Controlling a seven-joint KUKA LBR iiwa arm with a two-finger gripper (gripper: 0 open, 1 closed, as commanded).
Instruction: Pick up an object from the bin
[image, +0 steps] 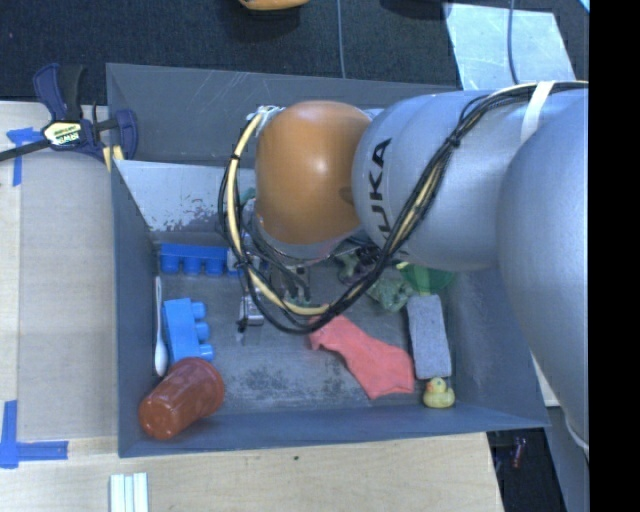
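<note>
Approach step. Tool (250, 312) sits low over the mid-floor of the bin (130, 300), under the orange cover (305, 170); whether it is spread or closed I cannot tell. Nearest things: blue brick (187, 330) view-left, pink cloth (365, 357) view-right. Nothing seen held. Next move calls for centring on one, closing, lifting.

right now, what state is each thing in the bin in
brown cylinder: on its side, left front corner
pink cloth: crumpled, lying loose
grey block: lying flat, right of the cloth
yellow duck: loose, right front corner
long blue brick: lying at the back left
short blue brick: lying beside the white stick
white stick: lying flat, far left
green thing: partly hidden under the arm
</note>
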